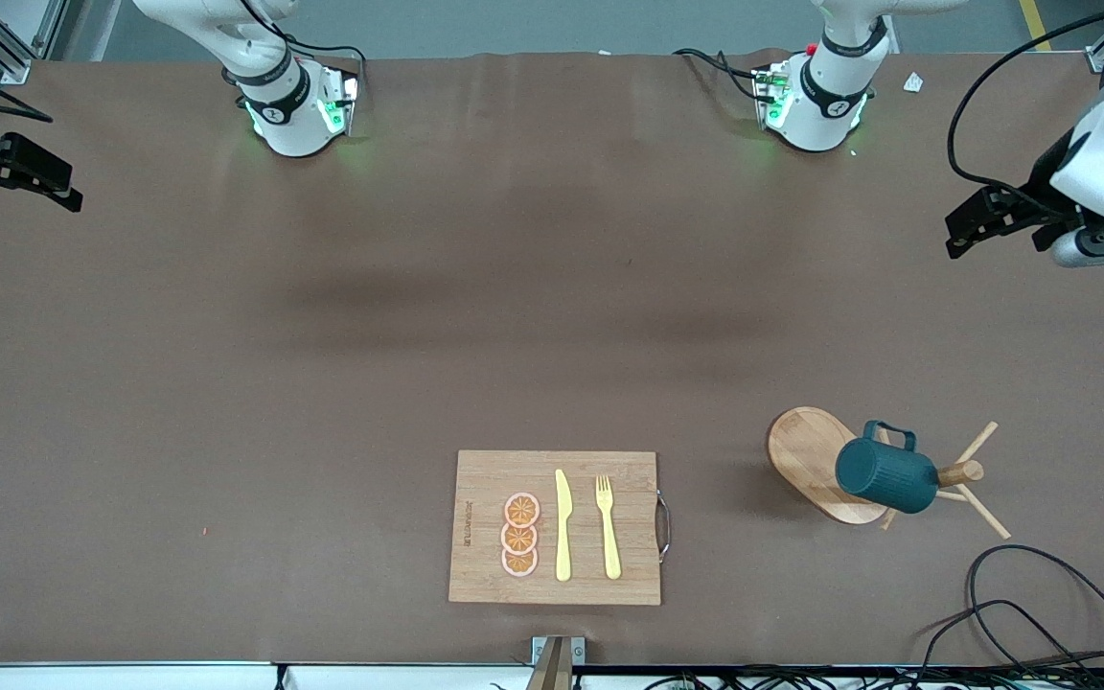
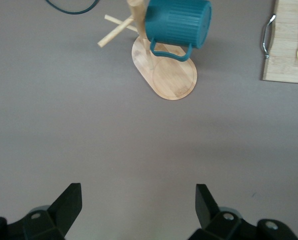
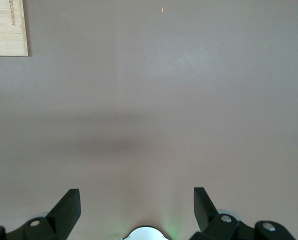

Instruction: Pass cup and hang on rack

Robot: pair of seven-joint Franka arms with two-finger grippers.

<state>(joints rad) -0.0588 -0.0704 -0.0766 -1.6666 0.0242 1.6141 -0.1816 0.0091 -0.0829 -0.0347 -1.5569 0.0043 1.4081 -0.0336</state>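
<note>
While the cup (image 1: 885, 474) hangs on the rack (image 1: 816, 458), both spread hands, left (image 1: 962, 233) and right (image 1: 61, 192), hover well apart.

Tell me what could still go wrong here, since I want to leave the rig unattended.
1. The cup hangs by its handle on a thin peg of the rack; it sits tilted, so a knock could slip it off.
2. The open left gripper is over the left arm's end of the table, so a low sweep could strike the rack.
3. The loose cable lies near the rack and could snag.
</note>
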